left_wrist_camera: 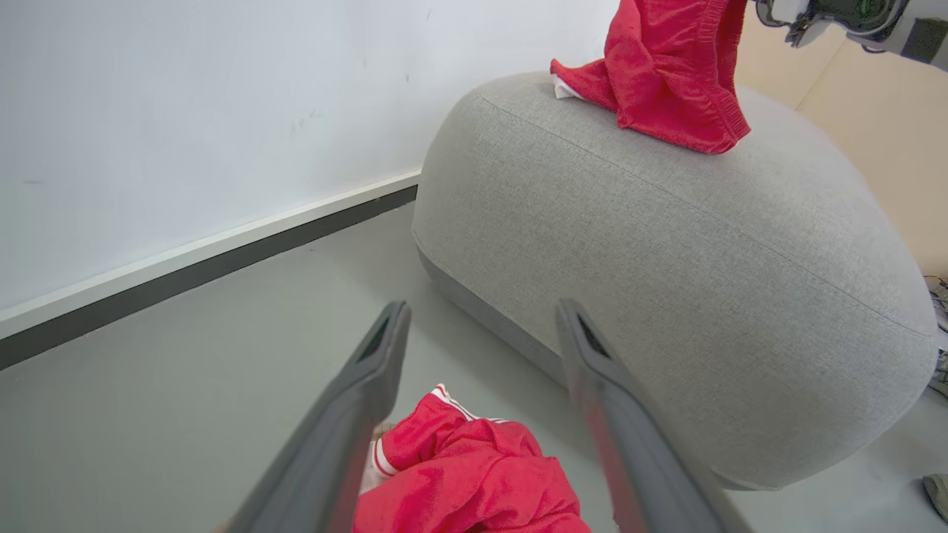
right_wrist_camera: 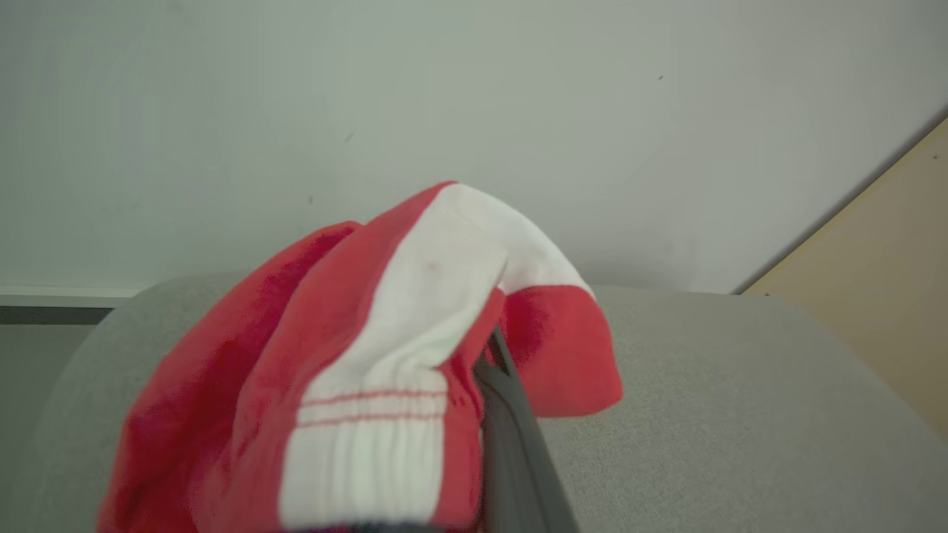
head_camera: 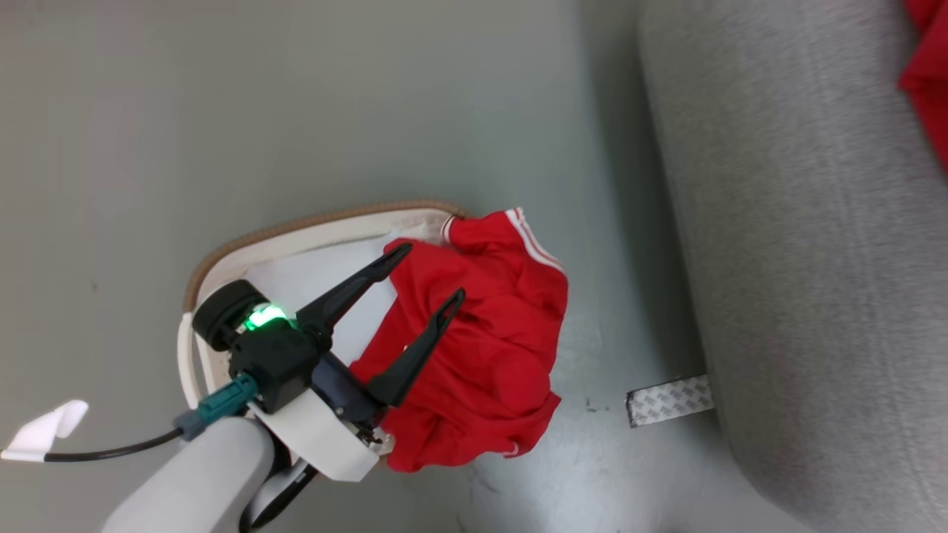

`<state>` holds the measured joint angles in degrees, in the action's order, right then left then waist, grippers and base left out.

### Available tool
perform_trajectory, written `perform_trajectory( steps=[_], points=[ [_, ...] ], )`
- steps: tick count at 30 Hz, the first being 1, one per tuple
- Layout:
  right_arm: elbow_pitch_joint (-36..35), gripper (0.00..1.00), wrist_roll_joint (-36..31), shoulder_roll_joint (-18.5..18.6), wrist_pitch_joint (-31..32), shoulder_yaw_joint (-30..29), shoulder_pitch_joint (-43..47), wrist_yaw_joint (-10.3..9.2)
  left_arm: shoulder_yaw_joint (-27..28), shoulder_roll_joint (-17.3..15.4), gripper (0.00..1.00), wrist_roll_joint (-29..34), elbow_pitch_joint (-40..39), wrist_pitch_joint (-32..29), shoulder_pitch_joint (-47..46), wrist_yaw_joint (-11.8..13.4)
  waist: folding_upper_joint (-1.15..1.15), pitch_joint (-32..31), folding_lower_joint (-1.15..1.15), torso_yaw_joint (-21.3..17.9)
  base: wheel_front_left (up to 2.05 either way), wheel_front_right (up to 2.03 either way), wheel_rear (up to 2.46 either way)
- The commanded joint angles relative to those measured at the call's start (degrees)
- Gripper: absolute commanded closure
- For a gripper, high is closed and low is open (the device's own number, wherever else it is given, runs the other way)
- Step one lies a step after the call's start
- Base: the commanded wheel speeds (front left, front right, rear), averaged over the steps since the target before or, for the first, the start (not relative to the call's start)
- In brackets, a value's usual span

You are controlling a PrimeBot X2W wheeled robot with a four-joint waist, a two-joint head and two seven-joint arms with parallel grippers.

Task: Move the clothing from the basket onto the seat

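My left gripper (head_camera: 435,270) hangs open over the basket (head_camera: 311,226), its fingers spread above a crumpled heap of red clothing (head_camera: 481,348) with white stripes that spills over the basket's right rim. In the left wrist view the same heap (left_wrist_camera: 466,474) lies below and between the open fingers (left_wrist_camera: 381,355). The grey seat (head_camera: 800,259) stands to the right of the basket. My right gripper (right_wrist_camera: 490,348) is shut on another red garment (right_wrist_camera: 385,355) with a white panel, held above the seat (right_wrist_camera: 740,400). That garment (left_wrist_camera: 666,74) hangs down onto the seat's top (left_wrist_camera: 666,259).
Grey floor (head_camera: 296,111) surrounds the basket. A patterned strip of tape (head_camera: 670,400) lies on the floor at the seat's base. A white wall with a dark skirting board (left_wrist_camera: 185,274) runs behind the seat, and a beige panel (left_wrist_camera: 874,126) stands beyond it.
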<state>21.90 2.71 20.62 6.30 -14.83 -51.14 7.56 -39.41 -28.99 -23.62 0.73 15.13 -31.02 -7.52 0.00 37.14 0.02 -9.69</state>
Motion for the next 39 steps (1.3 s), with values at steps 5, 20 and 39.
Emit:
perform_trajectory(
  steps=[5, 20, 39],
  points=[
    [7.34, 1.0, -4.25, -1.18, 7.4, -2.26, -1.03, -0.14, 0.26, -0.08, 0.0, -1.06, -0.13, 0.03, -0.72, 0.06, 0.0, 2.02, -0.02, 1.8, 0.0, 0.0, 0.0],
    [10.02, 0.0, -3.77, -1.44, 9.88, 0.27, 1.84, -0.14, 0.91, 3.03, 0.0, -1.47, 2.97, 0.03, 1.16, 0.06, 0.0, -5.87, -0.02, 2.04, 0.0, 0.0, 0.0],
    [0.07, 0.0, 10.96, 6.28, 1.97, 16.5, 14.84, -0.14, 7.58, 11.72, 0.0, -0.19, 10.56, 0.03, 7.44, 0.19, 0.0, -26.59, -0.02, 5.59, 0.0, 0.0, 0.0]
  ],
)
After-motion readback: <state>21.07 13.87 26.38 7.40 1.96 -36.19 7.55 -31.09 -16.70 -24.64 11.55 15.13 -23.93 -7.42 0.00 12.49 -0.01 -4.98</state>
